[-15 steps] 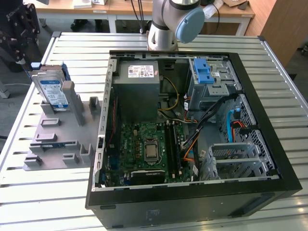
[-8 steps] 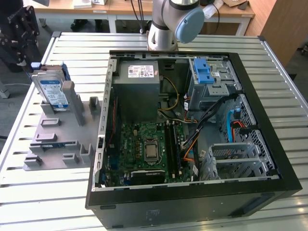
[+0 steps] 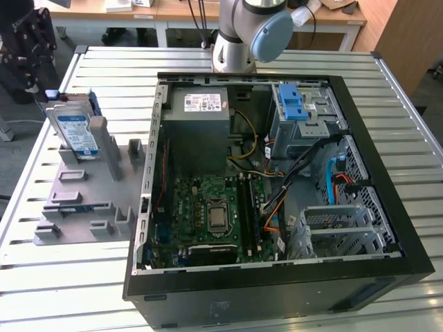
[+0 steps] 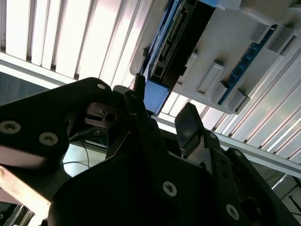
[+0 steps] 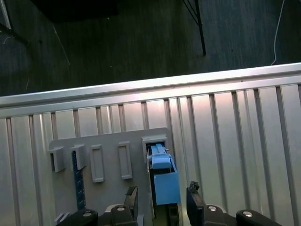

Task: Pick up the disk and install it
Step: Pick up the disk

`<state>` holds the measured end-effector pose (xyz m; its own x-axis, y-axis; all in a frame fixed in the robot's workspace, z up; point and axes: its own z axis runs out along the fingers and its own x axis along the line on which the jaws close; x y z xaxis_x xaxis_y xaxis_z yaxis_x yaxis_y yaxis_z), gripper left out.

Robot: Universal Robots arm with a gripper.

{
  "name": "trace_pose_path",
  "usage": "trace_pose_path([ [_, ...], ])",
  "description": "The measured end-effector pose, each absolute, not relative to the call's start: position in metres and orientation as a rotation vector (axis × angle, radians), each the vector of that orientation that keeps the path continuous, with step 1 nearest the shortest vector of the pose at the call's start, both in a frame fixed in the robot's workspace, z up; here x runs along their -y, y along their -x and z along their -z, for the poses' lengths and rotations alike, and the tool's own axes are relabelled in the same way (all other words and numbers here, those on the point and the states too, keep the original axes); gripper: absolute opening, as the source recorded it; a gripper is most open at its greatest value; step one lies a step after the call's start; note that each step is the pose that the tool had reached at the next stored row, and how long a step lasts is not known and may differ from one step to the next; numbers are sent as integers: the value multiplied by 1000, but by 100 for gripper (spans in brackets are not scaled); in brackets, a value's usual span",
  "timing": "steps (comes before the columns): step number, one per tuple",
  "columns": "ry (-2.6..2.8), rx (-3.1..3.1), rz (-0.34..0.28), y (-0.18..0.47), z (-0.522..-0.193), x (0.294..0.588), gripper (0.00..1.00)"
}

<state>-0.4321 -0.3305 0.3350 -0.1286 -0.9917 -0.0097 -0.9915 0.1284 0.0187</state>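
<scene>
Exterior view, left to right: the disk [image 3: 75, 131] stands on edge in a grey holder [image 3: 76, 207] at the upper left of the frame, on the slatted metal counter [image 3: 41, 290]. An open computer case [image 3: 387, 277] takes the middle and right, lying on its side with boards and cables exposed. The arm [image 3: 249, 31] rises at the top centre and runs out of the frame upward.

In both wrist views my pincer [image 5: 162, 194] is spread wide and holds nothing. Its two dark fingers [image 5: 132, 200] sit either side of the blue bracket on the disk's upper edge, with a gap on each side as far as I can tell. The first wrist view looks straight down past the fingers onto the holder, so I judge the wrist points downward, above the disk and not touching it.

I judge this is the pick-up step, at the approach: the disk is in its holder, not in the case. The next move calls for keeping the fingers square to that thin upright edge and centred on it. That way both fingers meet the bracket evenly and the disk can leave its slot without catching.
</scene>
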Motion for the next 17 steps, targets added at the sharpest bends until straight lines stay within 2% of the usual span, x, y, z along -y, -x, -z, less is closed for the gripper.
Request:
trace_pose_path([
  [17, -2099, 2342, 18, 439, -318, 328, 53],
])
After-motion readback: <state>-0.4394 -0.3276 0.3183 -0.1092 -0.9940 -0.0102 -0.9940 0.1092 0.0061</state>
